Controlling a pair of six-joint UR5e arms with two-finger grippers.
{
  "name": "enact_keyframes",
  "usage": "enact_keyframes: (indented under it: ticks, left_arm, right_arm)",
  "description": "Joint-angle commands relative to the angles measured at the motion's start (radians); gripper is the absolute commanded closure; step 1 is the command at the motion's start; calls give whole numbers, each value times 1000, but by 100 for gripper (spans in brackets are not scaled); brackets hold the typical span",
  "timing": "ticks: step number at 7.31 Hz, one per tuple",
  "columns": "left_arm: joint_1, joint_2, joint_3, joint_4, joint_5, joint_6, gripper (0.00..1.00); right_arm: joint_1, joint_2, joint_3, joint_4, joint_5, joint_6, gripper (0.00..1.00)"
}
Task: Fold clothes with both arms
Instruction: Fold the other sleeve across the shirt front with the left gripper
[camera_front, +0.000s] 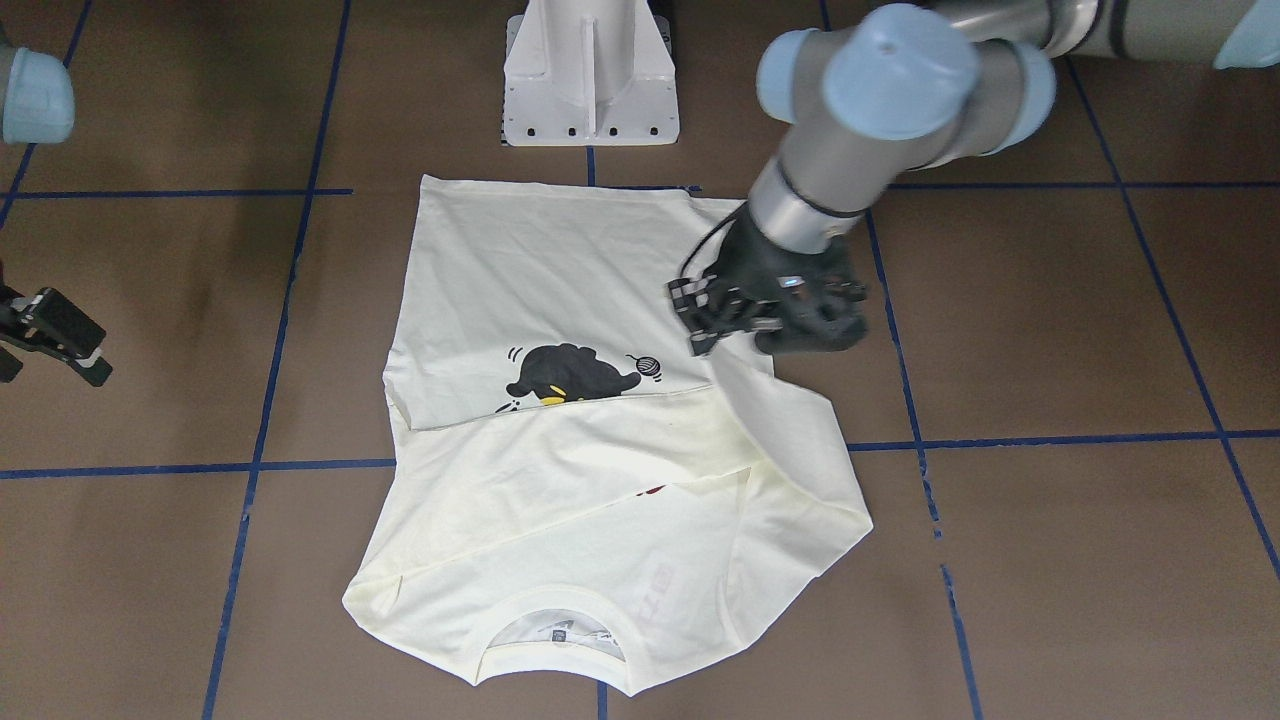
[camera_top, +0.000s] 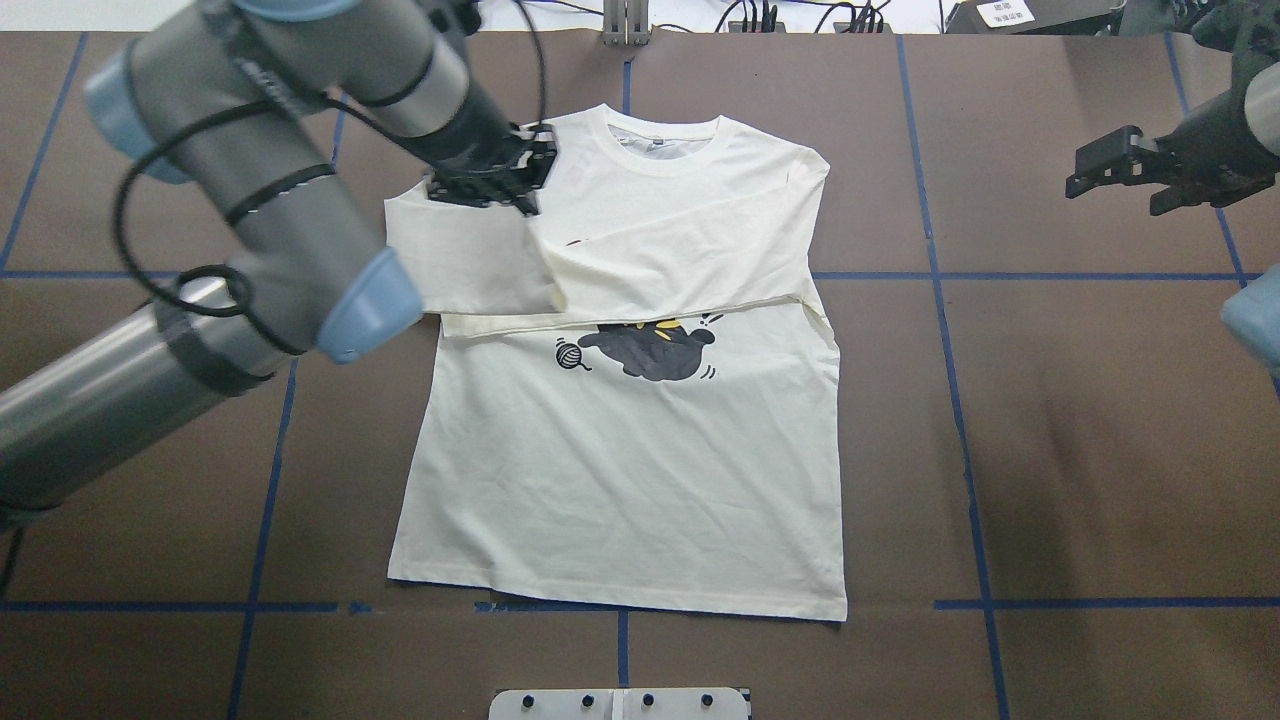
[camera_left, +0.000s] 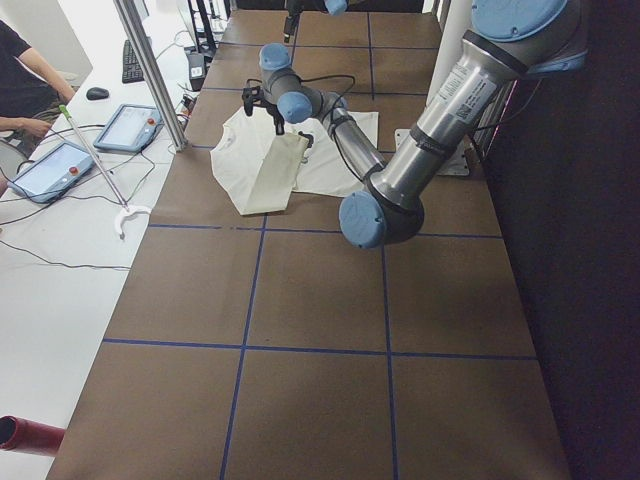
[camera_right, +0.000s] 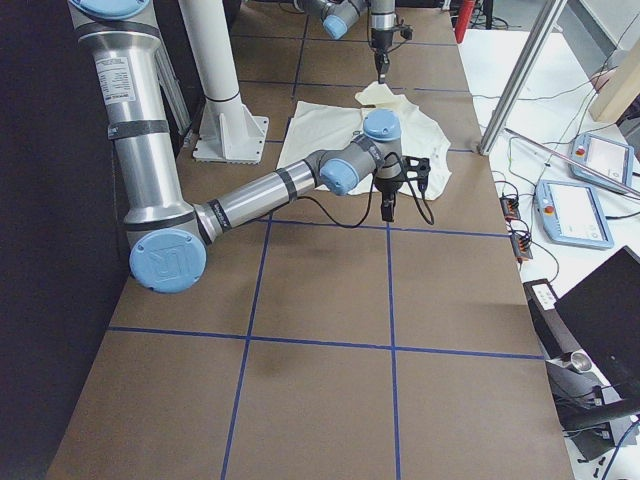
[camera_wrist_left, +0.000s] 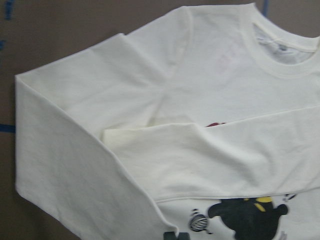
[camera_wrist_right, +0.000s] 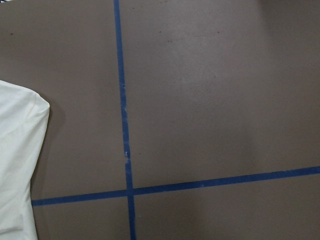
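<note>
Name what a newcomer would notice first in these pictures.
A cream-white long-sleeved cotton shirt with a black cat print lies mid-table, one sleeve folded across it. The black left gripper holds its other sleeve lifted. The right gripper hangs open, well clear of the shirt.

Brown table (camera_top: 1050, 450) crossed by blue tape lines (camera_top: 1080, 275) is carrying one cream shirt (camera_top: 620, 470), lying print-up near the middle, collar pointing away from the robot, one sleeve lying folded across the chest. White pedestal base (camera_front: 590, 75) is standing at the robot-side edge, near the hem
</note>
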Motion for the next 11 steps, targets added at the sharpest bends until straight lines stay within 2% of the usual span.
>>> enact_keyframes:
  ticks: [1,2,3,4,5,6,7,8,9,10,11]
  left_arm:
    - [158,-258,419,-314,171,-169,100]
    - [214,-301,510,-402,272,-177,100]
    - [243,-341,586,-455,343,-175,76]
    - [251,-357,636,-524,357,-177,55]
    - [251,-358,630,-525,356,-183,31]
    - [237,-349,579,-514,347,-191,24]
    - [230,-298,444,-401,301,-204,24]
    - [198,-166,194,-261,261,-205,25]
    - [182,-7,-58,-183,250,-194,26]
    - [171,127,-224,-169,249,-194,26]
    - [167,184,-305,-173,250,-203,27]
  right_arm:
    - [39,-34,5,1,26,-54,0]
    - [39,-40,14,2,26,-53,0]
    - [37,-46,21,1,26,-50,0]
    - [37,-48,26,1,26,-40,0]
    - [36,-48,35,1,28,-36,0]
    - [-11,-45,47,4,25,1,0]
    - [-103,-43,83,33,7,142,0]
    - [-227,-52,94,170,-76,347,0]
    - [-383,-63,100,268,-213,580,0]
    - [-585,-63,161,271,-423,751,0]
    - [-775,-57,181,268,-616,900,1]
